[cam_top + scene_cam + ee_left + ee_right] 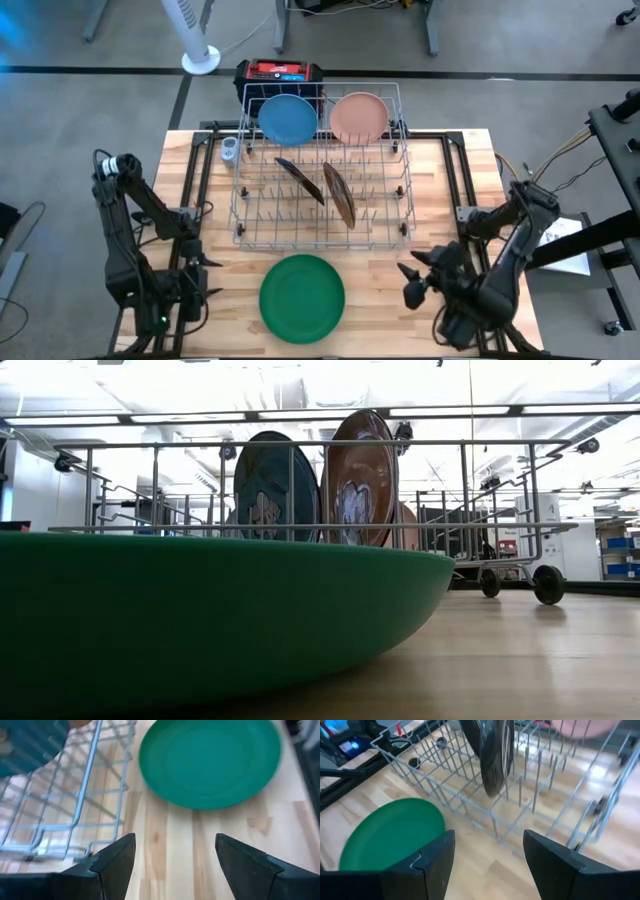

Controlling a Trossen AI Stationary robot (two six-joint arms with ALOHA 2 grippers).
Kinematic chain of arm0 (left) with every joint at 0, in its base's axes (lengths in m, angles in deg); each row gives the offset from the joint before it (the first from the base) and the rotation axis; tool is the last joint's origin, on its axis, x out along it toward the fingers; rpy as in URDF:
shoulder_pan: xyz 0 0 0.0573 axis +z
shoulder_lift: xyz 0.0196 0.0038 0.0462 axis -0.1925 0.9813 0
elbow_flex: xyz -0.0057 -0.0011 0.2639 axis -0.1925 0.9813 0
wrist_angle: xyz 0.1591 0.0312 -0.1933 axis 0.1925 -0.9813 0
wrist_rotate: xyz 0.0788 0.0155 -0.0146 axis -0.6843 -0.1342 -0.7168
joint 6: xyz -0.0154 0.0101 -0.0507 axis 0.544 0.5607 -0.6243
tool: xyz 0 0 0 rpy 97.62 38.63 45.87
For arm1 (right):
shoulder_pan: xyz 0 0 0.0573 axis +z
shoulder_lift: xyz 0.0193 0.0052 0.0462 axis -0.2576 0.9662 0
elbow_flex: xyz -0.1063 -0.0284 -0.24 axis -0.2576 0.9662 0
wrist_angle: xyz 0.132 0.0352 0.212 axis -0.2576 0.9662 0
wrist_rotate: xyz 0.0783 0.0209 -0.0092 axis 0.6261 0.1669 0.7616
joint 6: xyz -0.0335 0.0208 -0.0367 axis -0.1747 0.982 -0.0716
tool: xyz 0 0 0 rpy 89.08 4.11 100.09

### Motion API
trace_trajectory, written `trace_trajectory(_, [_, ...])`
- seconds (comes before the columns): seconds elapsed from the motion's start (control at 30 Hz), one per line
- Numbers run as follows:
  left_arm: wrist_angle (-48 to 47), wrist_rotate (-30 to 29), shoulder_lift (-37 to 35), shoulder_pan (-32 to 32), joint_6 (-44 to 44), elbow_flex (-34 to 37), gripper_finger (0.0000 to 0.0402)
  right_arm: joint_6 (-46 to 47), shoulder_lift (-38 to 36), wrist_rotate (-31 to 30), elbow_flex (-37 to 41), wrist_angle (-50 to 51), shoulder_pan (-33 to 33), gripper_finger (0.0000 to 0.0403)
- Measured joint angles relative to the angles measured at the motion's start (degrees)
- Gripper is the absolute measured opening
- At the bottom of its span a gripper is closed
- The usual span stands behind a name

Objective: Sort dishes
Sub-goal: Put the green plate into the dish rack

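Note:
The green plate [302,297] lies flat on the wooden table near its front edge; it also shows in the left wrist view [210,762] and the right wrist view [392,837]. The light blue plate [288,119] and pale pink plate [358,117] stand on edge at the far end of the grey wire rack [322,170]. A dark blue-teal plate and a brown plate [300,180] [339,195] stand between its tines. My left gripper [207,278] is open and empty, left of the green plate. My right gripper [413,280] is open and empty, right of it.
A small white-headed object [229,150] lies left of the rack's far end. A red and black box [279,72] stands behind the rack. Bare table shows on both sides of the green plate and in front of the rack.

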Motion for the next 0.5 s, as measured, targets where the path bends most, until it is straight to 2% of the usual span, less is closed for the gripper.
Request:
trace_trajectory(0.1, [-0.2,-0.4,1.9,-0.2,-3.4,0.0,0.0263,5.0,0.0,-0.1,4.0,-2.5,2.8,0.0223])
trace_trajectory(0.2, [1.3,-3.0,4.2,-0.5,-4.1,0.0,0.0263,5.3,0.1,-0.1,8.1,-8.7,4.2,0.0219])
trace_trajectory(0.5, [2.4,-3.9,10.3,-0.5,-10.1,0.0,0.0263,-2.9,0.1,-0.2,19.6,-36.0,3.3,0.0217])
